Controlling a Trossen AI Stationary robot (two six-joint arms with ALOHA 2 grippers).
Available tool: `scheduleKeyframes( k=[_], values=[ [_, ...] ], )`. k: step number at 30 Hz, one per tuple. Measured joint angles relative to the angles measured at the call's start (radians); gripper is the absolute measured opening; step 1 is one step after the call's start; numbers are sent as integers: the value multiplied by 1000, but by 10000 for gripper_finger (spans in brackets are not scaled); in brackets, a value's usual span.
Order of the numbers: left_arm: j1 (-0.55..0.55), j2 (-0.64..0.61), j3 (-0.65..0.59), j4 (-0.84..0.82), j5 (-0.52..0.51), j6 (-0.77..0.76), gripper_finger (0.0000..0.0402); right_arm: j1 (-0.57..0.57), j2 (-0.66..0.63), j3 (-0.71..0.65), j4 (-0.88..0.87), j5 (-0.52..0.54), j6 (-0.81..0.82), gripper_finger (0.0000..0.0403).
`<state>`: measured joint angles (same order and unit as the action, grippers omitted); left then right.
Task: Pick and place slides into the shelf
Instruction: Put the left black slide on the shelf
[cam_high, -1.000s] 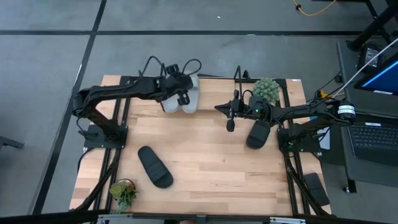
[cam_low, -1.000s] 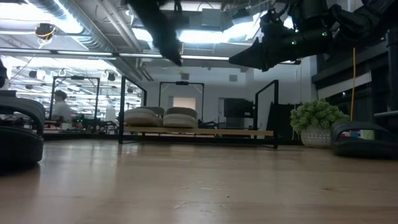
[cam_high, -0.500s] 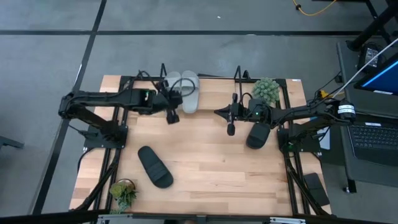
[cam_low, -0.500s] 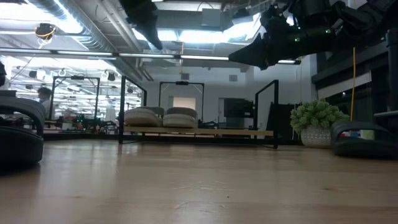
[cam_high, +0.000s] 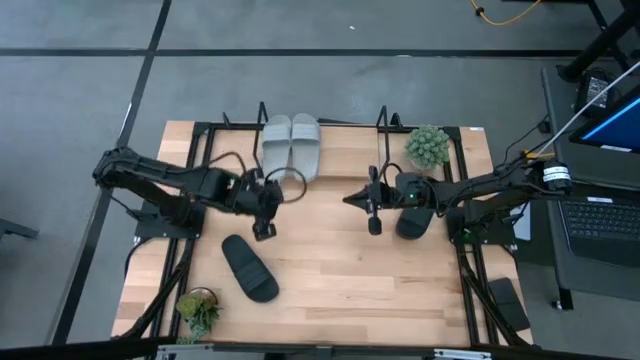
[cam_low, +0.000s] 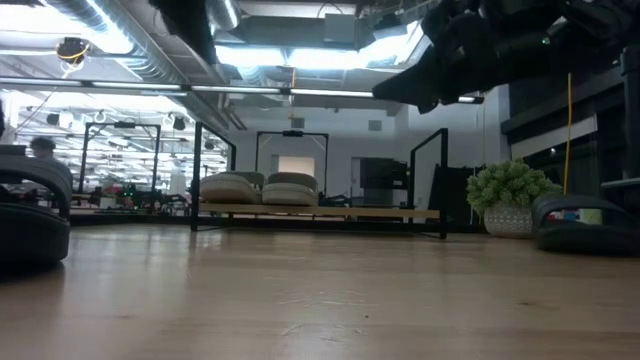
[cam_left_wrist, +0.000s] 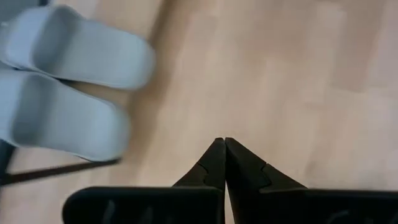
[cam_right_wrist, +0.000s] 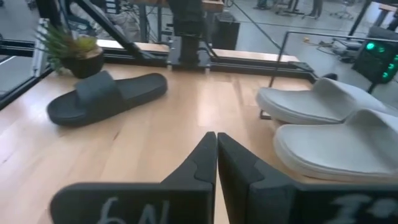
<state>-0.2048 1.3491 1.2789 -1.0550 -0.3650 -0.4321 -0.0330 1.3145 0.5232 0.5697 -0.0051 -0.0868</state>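
Two light grey slides (cam_high: 291, 145) lie side by side on the shelf (cam_high: 320, 123) at the table's far edge; they also show in the left wrist view (cam_left_wrist: 68, 87) and the right wrist view (cam_right_wrist: 336, 124). One black slide (cam_high: 249, 267) lies on the table near the front left. The other black slide (cam_high: 415, 216) lies at the right, partly under my right arm. My left gripper (cam_high: 264, 230) is shut and empty above the table, between the shelf and the front-left black slide. My right gripper (cam_high: 374, 226) is shut and empty above the table's middle.
A potted plant (cam_high: 428, 146) stands at the far right by the shelf. A smaller plant (cam_high: 198, 310) stands at the near left corner. A black frame (cam_high: 190, 200) runs around the table. Bare wood lies in the middle and near right.
My left gripper has drawn back from the grey slides on the shelf, toward the table's near edge and slightly left, now over bare wood. The grey slides stay on the shelf. My right gripper has shifted slightly toward the near edge.
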Motion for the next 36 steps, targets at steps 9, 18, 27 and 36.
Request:
scheduleKeyframes(
  k=[9,18,27,36],
  values=[
    [-268,54,0,51,-76,-281,0,63,0,0,-17,0,15,16],
    [-461,211,0,213,-77,-414,0,206,0,0,-17,9,32,6],
    [-583,288,0,229,-8,-715,0,359,0,0,-31,107,67,9],
    [-597,293,0,225,44,-763,0,391,0,0,-34,154,60,17]
  ],
)
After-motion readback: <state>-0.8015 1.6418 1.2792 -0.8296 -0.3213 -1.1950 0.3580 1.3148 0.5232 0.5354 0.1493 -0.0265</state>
